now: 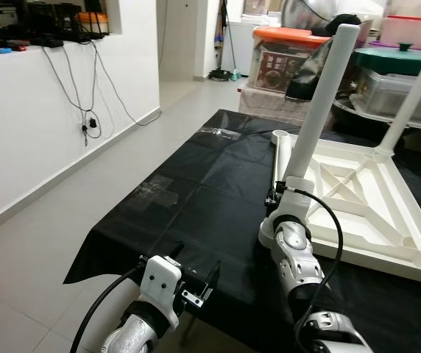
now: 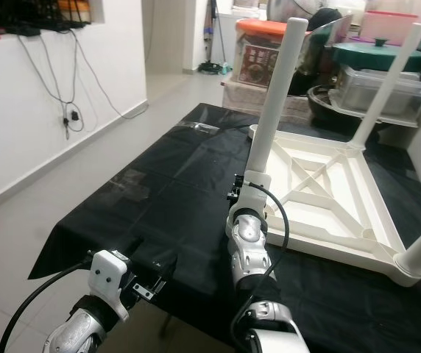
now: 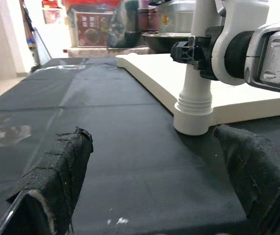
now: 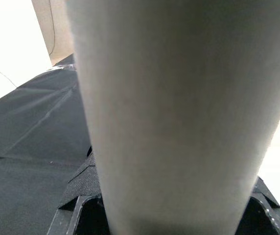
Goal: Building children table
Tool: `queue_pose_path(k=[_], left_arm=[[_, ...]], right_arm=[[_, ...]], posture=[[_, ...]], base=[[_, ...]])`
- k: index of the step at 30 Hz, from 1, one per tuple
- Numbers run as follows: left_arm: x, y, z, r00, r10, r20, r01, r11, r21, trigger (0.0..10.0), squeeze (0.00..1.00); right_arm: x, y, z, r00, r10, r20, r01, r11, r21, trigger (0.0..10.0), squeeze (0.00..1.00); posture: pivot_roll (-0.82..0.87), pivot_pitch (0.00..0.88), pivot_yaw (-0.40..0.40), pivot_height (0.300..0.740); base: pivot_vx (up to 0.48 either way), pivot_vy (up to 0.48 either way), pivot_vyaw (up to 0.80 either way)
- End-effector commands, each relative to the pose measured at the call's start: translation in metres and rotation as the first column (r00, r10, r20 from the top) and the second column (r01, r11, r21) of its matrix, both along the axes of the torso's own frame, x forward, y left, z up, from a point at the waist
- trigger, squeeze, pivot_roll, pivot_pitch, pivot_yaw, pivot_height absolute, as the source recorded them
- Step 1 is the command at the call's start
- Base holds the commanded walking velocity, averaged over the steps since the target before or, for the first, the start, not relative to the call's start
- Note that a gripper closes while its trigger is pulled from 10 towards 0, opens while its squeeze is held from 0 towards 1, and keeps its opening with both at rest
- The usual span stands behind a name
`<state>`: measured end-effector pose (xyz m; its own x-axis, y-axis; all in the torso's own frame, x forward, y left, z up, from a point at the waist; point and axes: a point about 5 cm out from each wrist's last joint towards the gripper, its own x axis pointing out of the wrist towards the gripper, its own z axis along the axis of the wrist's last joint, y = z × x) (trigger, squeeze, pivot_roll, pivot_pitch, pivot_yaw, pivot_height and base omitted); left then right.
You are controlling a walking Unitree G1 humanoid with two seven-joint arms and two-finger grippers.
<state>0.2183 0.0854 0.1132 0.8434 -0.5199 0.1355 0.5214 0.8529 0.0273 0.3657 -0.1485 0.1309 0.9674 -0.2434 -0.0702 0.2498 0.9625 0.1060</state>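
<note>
Gripping the upright table leg (image 1: 321,103) — right gripper (image 1: 278,193); left gripper (image 1: 196,283) spread

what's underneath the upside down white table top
A black sheet lies under the white table top and spreads out past its edges toward the left gripper. Whatever lies beneath the sheet is covered. The right gripper grips a white leg at the near corner.
</note>
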Motion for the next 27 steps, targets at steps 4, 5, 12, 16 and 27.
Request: queue_pose_path(k=[4, 5, 12, 16, 27], left_arm=[[0.001, -0.001, -0.002, 1.000, 0.000, -0.016, 0.000, 1.000, 0.013, 10.0, 0.00], [0.001, -0.001, -0.001, 1.000, 0.002, -0.016, -0.001, 1.000, 0.014, 10.0, 0.00], [0.003, 0.000, 0.000, 1.000, 0.014, -0.012, -0.013, 1.000, 0.020, 10.0, 0.00], [0.003, 0.001, 0.000, 1.000, 0.015, -0.011, -0.015, 1.000, 0.021, 10.0, 0.00], [0.005, 0.002, 0.002, 1.000, 0.015, -0.009, -0.015, 1.000, 0.024, 10.0, 0.00]], right_arm=[[0.000, 0.028, -0.010, 0.986, 0.165, 0.018, -0.166, 0.982, 0.093, 10.0, 1.00], [0.003, 0.029, -0.005, 0.978, 0.199, 0.054, -0.203, 0.975, 0.089, 10.0, 1.00], [0.018, 0.021, 0.020, 0.808, 0.572, 0.141, -0.588, 0.800, 0.123, 10.0, 0.00], [0.018, 0.019, 0.022, 0.768, 0.626, 0.134, -0.639, 0.761, 0.112, 10.0, 0.00], [0.000, 0.035, 0.020, 0.209, 0.977, -0.052, -0.978, 0.209, -0.001, 10.0, 0.00]], posture=[[0.18, 0.000, -0.079, 0.740], [0.19, 0.000, -0.080, 0.740], [0.19, 0.000, -0.080, 0.740], [0.19, 0.000, -0.080, 0.740], [0.21, 0.000, -0.090, 0.740]], base=[[0.000, 0.000, 0.00], [0.000, 0.000, 0.00], [0.000, 0.000, 0.00], [0.000, 0.000, 0.00], [0.000, 0.000, 0.00]])
